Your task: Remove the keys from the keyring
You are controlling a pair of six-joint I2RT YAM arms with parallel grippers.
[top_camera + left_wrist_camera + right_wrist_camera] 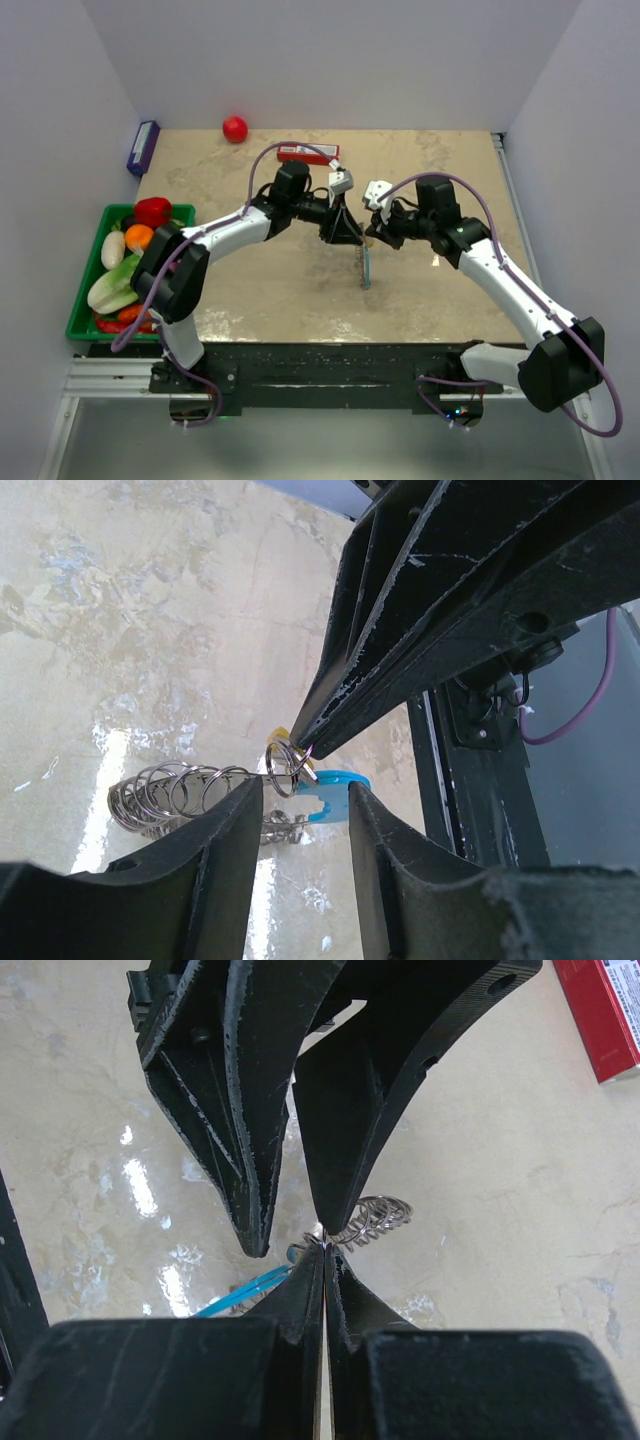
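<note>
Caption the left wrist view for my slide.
Right gripper, shut, pinches the keyring by a thin wire ring; open left gripper flanks the blue segment.

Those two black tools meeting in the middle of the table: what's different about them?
The left tool has its jaws apart, while the right tool is pinched shut on a ring of the keyring. The left tool reaches in from the left side and the right tool from the right, so they point at each other. Both are black with tapered tips and meet at the same spot.

R gripper [325,1252] pinched tight on keyring [378,1215] (blue bit [245,1290] lower-left), L gripper [288,1240] jaws apart
</note>
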